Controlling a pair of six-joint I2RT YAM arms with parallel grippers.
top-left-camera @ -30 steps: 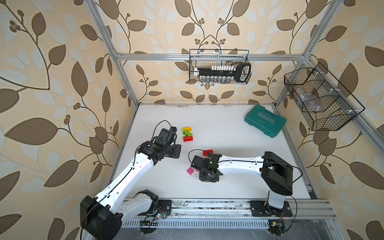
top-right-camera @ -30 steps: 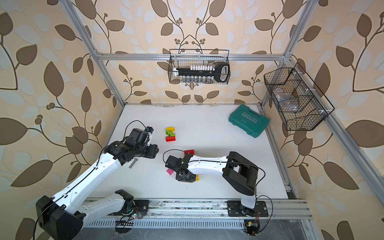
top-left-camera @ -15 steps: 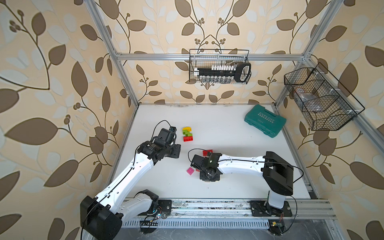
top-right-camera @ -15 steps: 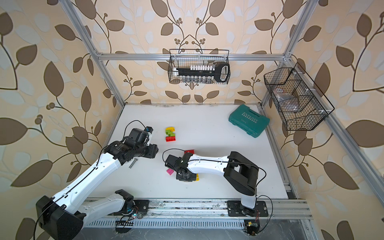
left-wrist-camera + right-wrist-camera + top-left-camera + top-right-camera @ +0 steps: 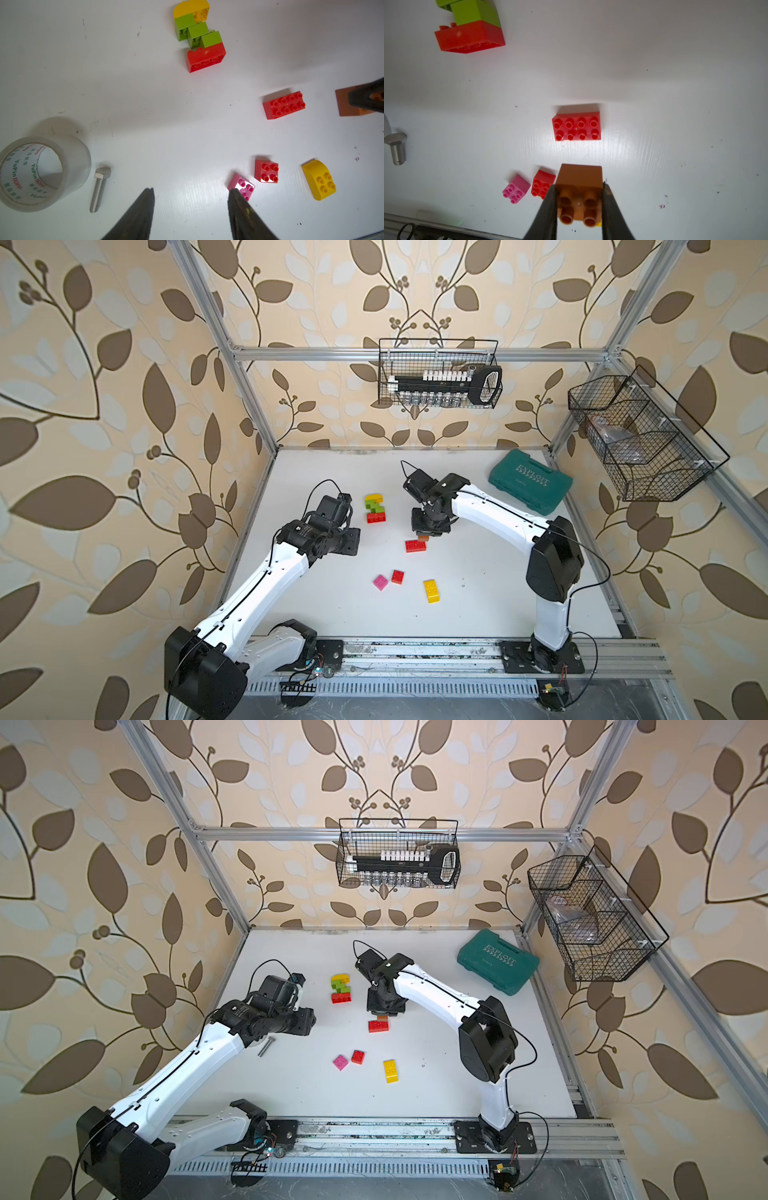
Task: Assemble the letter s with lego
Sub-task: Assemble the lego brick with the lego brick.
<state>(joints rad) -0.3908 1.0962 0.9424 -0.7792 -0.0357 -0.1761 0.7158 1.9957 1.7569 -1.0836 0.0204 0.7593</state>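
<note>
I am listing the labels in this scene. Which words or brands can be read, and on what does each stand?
"EXPLOIT": lid of the teal case.
"YuPin BOPP", repeated: inner core of the tape roll.
Chinese characters beside it: too blurred to read.
Smaller print near "EXPLOIT": too small to read.

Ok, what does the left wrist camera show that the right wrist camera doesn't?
Only the left wrist view: the left tool, open and empty, the whole tape roll, and the yellow cap of the built stack.
Only the right wrist view: the right tool shut on the brown brick, its four studs facing the camera.
Both: the long red brick, small red brick, pink brick, bolt, and the stack's green bricks and red base. The brown brick also shows at the left wrist view's edge.
</note>
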